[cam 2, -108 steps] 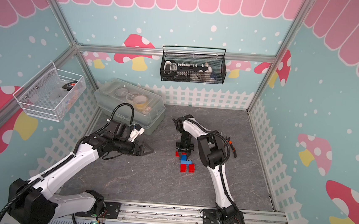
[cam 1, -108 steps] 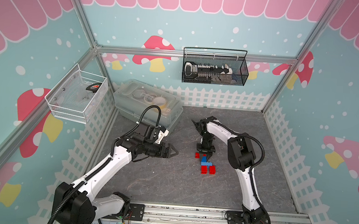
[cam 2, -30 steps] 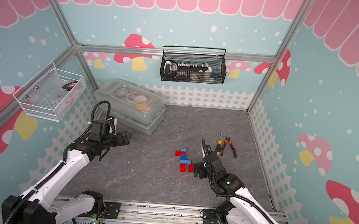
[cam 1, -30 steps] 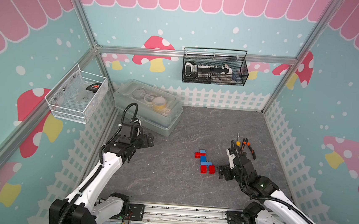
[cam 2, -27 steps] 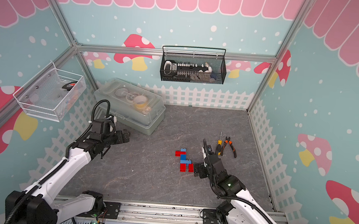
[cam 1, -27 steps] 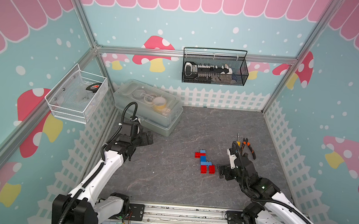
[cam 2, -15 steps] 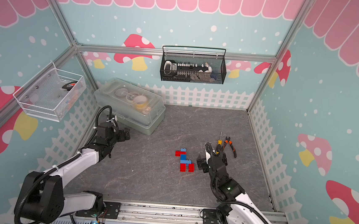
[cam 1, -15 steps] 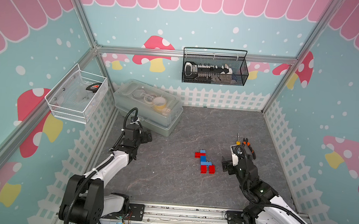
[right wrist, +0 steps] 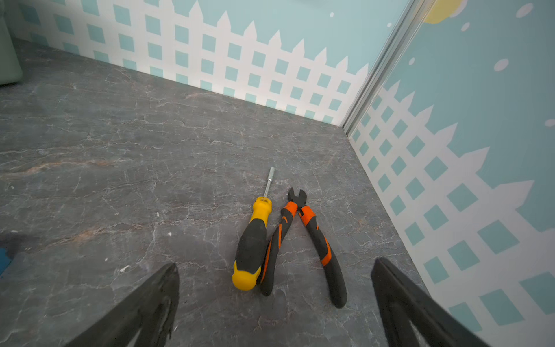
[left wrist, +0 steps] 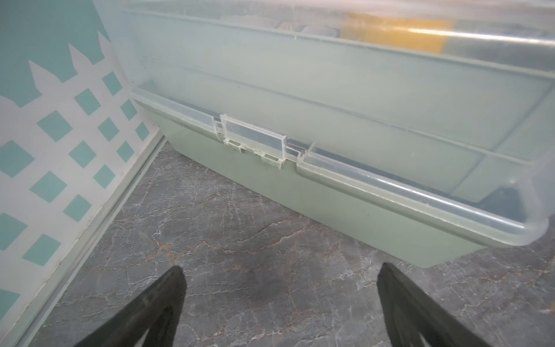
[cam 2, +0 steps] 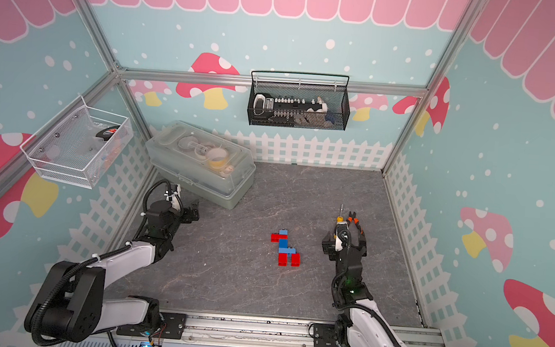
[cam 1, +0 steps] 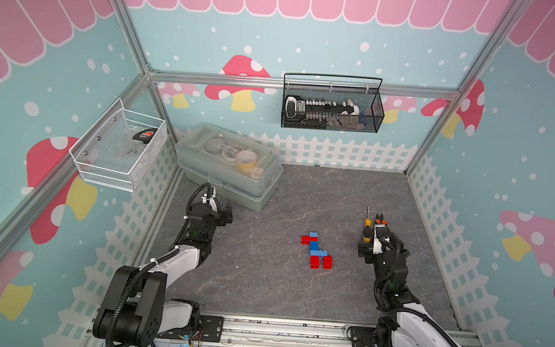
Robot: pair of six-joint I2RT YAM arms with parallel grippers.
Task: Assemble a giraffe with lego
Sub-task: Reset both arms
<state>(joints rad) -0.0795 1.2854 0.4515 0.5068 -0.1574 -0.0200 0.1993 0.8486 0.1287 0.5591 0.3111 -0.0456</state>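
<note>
- Since the earliest frames both arms have pulled back from the middle of the table (cam 1: 260,291). The right gripper (right wrist: 274,263), which was down over the bricks, now sits low at the right side. The left gripper (left wrist: 280,267), which reached toward the centre, is now folded back to the far left.
- The giraffe (cam 1: 316,250) has not shifted. In both top views it lies flat on the grey table, a little right of centre, between the two arms and touching neither (cam 2: 285,248).
- Its two red legs point toward the near edge. The blue body and neck run toward the far left, with the red head and a light-blue brick at the far end.
- The left gripper is released: its two dark fingers stand wide apart over bare table with nothing between them. It faces the green base of the clear-lidded box (left wrist: 330,192), near it but not touching.
- The right gripper is also released and holds nothing. Its jaws are spread above the table, pointing toward the far right corner.
- Just beyond the right gripper lie a screwdriver (right wrist: 253,240) with a yellow and black handle and a pair of pliers (right wrist: 312,237) with orange and black handles. The two lie side by side, handles touching.
- The box (cam 1: 229,163) sits at the far left of the table. A black wire basket (cam 1: 330,107) hangs on the far wall and a white wire basket (cam 1: 115,148) on the left wall.
</note>
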